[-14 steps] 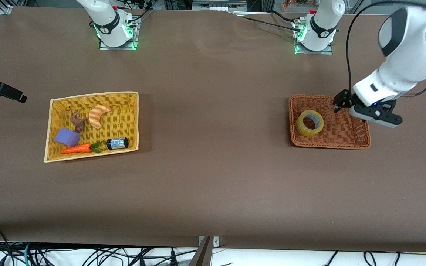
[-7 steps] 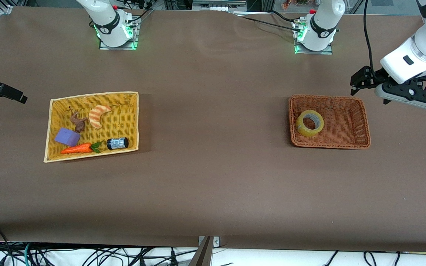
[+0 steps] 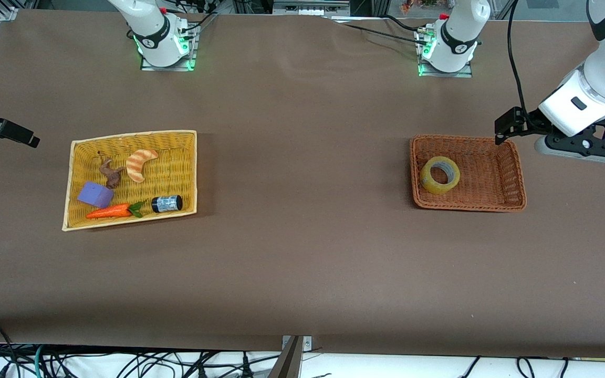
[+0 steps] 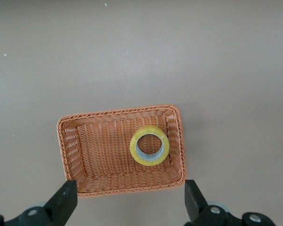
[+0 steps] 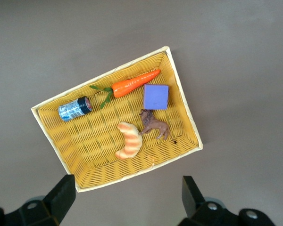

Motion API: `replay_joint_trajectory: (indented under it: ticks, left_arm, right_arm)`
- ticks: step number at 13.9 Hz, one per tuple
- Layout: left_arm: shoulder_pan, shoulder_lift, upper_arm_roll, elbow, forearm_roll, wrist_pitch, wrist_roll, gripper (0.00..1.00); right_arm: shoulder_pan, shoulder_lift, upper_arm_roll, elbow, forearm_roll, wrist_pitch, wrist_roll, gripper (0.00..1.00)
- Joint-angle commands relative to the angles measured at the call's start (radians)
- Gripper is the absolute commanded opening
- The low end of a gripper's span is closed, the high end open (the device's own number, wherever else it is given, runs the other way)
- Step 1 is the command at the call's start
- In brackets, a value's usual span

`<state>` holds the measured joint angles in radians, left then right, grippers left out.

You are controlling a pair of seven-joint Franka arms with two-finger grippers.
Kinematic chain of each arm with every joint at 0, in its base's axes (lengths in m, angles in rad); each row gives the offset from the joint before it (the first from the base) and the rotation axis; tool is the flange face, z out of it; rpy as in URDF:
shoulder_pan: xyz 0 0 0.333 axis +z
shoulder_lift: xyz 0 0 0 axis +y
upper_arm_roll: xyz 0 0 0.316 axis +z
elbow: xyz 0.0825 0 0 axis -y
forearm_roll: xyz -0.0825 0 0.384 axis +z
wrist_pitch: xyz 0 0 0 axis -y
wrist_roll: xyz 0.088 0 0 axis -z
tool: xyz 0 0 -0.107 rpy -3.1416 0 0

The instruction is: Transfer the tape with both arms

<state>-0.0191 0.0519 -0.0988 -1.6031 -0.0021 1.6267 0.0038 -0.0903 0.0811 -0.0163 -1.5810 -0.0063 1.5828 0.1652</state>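
Observation:
The tape (image 3: pixel 440 175), a yellowish ring with a grey core, lies flat in the brown wicker basket (image 3: pixel 512 181), at the side toward the right arm. In the left wrist view the tape (image 4: pixel 150 145) shows inside the same basket (image 4: pixel 118 111). My left gripper (image 3: pixel 504 131) hangs open and empty high over the basket's corner toward the left arm's end; its fingers (image 4: pixel 66 200) stand wide apart around my left gripper's gap (image 4: pixel 129 203). My right gripper (image 3: pixel 28 138) waits, open and empty, beside the yellow basket (image 3: pixel 76 181), and my right gripper (image 5: pixel 127 197) looks down on it.
The yellow basket (image 5: pixel 52 136) holds a striped croissant toy (image 5: pixel 129 146), a carrot (image 5: pixel 132 84), a purple block (image 5: pixel 156 97), a small blue-labelled can and a small brown animal figure (image 5: pixel 154 126). Bare brown table lies between the two baskets.
My left gripper has risen higher over the brown basket and drawn back toward the left arm's end of the table. The tape and the right arm have not moved.

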Motion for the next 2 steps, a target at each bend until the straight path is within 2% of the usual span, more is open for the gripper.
replay_joint_trajectory:
  ticks: [1,2]
  left_arm:
    - [0.019,0.029,0.002,0.051,0.011,-0.03,-0.011,1.0]
    - [0.019,0.029,0.001,0.051,0.011,-0.03,-0.011,1.0]
  right_arm:
    - [-0.009,0.009,0.003,0.027,0.017,-0.01,-0.015,1.0]
    - [-0.009,0.009,0.003,0.027,0.017,-0.01,-0.015,1.0]
